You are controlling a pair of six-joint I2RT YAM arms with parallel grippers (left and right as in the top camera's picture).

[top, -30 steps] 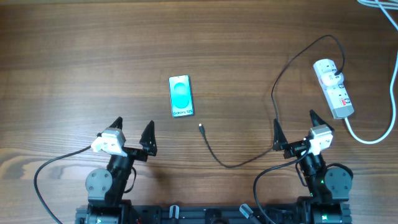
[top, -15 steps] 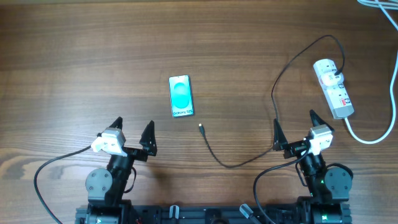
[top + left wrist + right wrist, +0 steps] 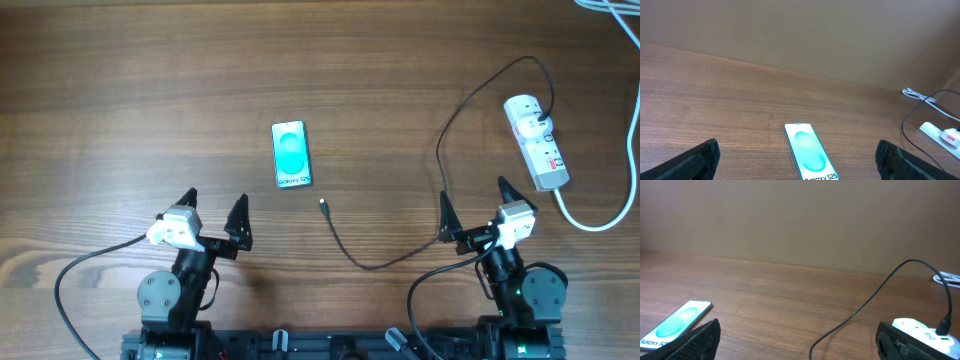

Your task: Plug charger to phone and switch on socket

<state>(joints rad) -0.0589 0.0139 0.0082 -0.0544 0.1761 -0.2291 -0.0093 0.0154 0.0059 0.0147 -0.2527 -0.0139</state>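
Observation:
The phone [image 3: 291, 154] lies flat in the middle of the table, its teal screen up; it also shows in the left wrist view [image 3: 807, 156] and at the left edge of the right wrist view [image 3: 675, 324]. The charger cable [image 3: 440, 150] runs from the socket [image 3: 536, 142] in a loop to its metal-tipped plug [image 3: 323, 204], which lies loose just below and right of the phone. My left gripper [image 3: 215, 214] stands open near the front edge, below and left of the phone. My right gripper [image 3: 472, 203] is open too, left of the socket, with the cable passing by its left finger.
The socket's thick white cord [image 3: 600, 215] curves off to the right edge. Another white cable [image 3: 615, 15] crosses the far right corner. A beige wall [image 3: 800, 30] rises behind the table's back edge.

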